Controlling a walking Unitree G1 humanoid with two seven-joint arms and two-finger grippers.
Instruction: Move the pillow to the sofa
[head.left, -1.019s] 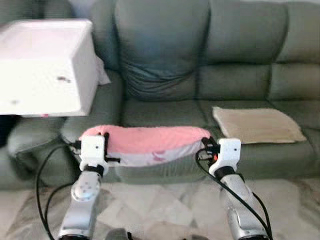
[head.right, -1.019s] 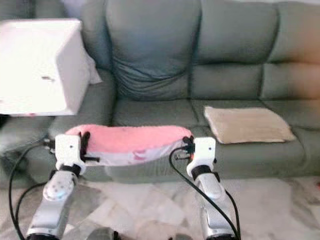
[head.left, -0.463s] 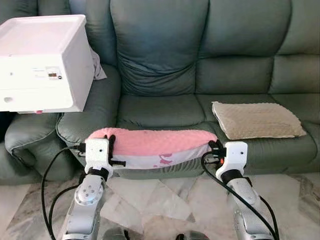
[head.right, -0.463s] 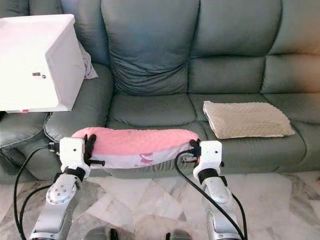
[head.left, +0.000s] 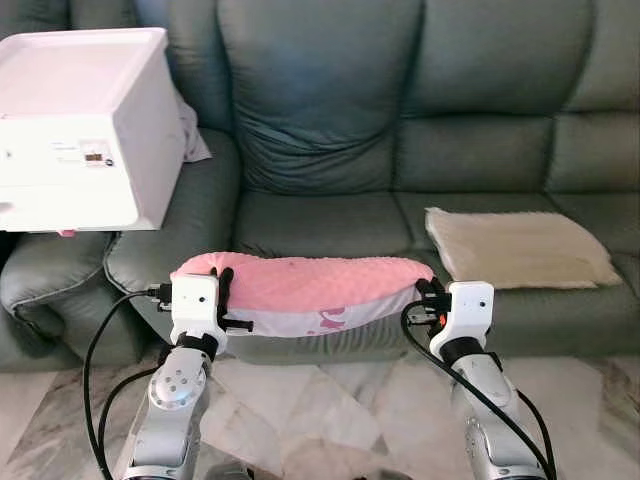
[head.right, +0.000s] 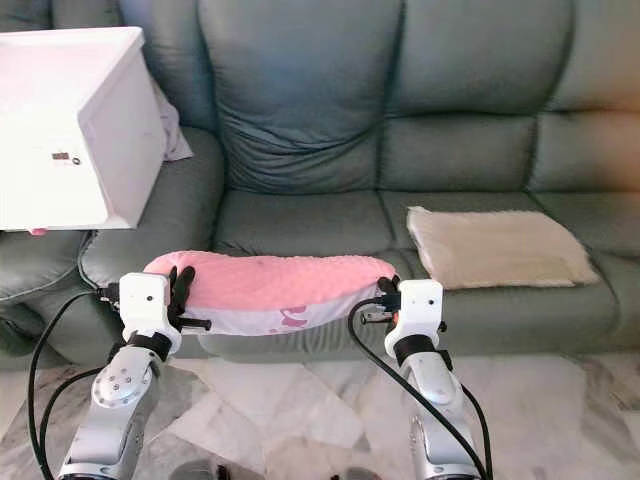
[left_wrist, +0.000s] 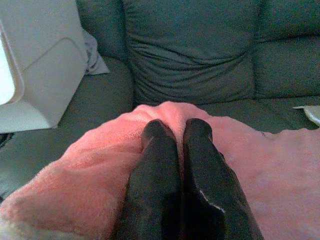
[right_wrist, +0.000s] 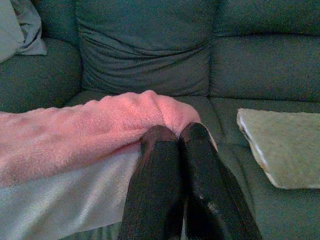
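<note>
Pillow (head.left: 305, 285) hangs between my left gripper (head.left: 222, 298) and right gripper (head.left: 430, 300) — each pinched tight on an end — and the sofa (head.left: 320, 215) at twelve o'clock has drawn nearer, so setting-down looks close.

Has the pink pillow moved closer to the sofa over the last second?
Cannot tell: the pink pillow overlaps the sofa seat's front edge as before, and the camera shifted.
</note>
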